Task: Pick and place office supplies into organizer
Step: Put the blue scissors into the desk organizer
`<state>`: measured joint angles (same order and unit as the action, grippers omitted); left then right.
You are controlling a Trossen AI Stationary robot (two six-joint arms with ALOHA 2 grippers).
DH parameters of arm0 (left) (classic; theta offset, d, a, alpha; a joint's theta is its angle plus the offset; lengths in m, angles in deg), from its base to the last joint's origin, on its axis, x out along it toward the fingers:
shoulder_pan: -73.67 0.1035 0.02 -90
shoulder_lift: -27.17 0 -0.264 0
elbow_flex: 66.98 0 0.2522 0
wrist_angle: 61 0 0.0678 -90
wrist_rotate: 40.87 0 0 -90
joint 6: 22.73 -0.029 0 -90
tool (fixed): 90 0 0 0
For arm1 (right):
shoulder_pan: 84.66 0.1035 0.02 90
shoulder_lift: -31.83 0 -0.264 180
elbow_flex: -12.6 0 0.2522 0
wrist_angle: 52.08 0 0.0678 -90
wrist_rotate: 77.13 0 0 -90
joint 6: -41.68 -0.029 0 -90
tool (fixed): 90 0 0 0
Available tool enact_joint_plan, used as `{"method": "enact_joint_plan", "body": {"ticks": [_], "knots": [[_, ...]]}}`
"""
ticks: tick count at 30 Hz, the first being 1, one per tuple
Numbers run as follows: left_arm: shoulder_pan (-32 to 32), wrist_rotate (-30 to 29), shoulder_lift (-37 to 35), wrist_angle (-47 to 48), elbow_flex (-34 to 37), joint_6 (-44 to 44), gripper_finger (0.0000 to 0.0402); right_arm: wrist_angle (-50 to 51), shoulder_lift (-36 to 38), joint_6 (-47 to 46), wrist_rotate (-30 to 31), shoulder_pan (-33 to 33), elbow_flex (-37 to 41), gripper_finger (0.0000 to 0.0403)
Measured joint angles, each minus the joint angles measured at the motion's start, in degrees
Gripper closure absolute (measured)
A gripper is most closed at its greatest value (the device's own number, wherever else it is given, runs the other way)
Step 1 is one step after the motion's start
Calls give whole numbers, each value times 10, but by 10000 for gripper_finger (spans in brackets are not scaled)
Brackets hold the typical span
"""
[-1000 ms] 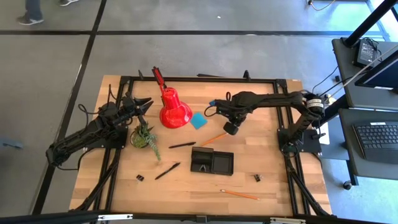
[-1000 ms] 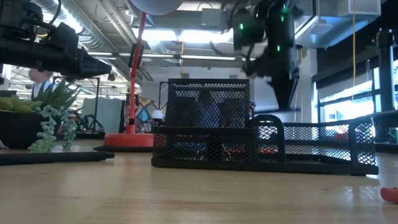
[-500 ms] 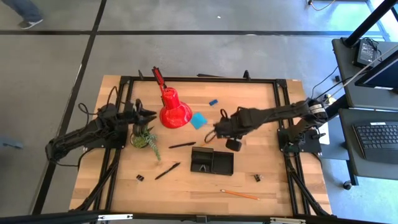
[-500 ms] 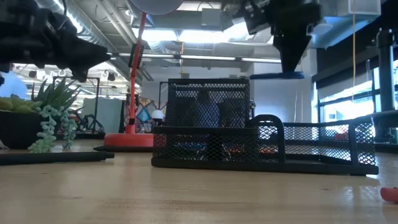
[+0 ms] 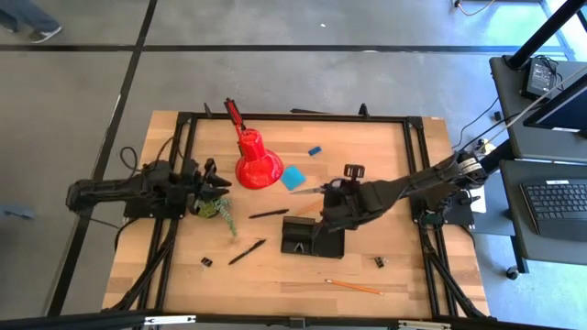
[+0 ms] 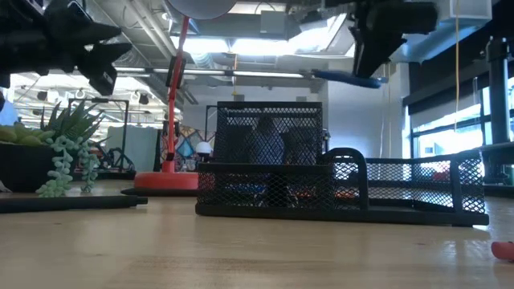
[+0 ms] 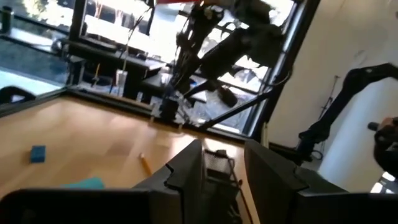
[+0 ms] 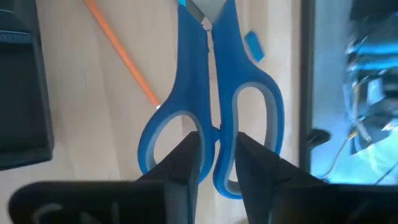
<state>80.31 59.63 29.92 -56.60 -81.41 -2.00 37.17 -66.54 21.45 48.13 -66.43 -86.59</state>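
Scissors [image 8: 208, 118] are up in the air, pinched between the right tool's [image 8: 216, 158] fingers at the handles, blades pointing away from the wrist, hanging just behind the organizer [image 5: 312, 239]. Risk here: it's a narrow pinch between the two loops, so the scissors could swivel or slip on the way down, and the blades could catch the mesh wall instead of dropping in. An orange pencil [image 8: 121, 53] lies on the tabletop [image 5: 404, 275] beneath. Left tool [image 5: 220, 186] hovers over the plant [image 5: 215, 207], fingers parted, holding nothing.
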Motion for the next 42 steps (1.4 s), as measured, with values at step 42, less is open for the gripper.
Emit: {"method": "enact_joint_plan", "body": {"ticks": [42], "knots": [[-258, -203, 642, -141, -233, 47, 288, -151, -2, 266, 37, 82, 4, 317]]}}
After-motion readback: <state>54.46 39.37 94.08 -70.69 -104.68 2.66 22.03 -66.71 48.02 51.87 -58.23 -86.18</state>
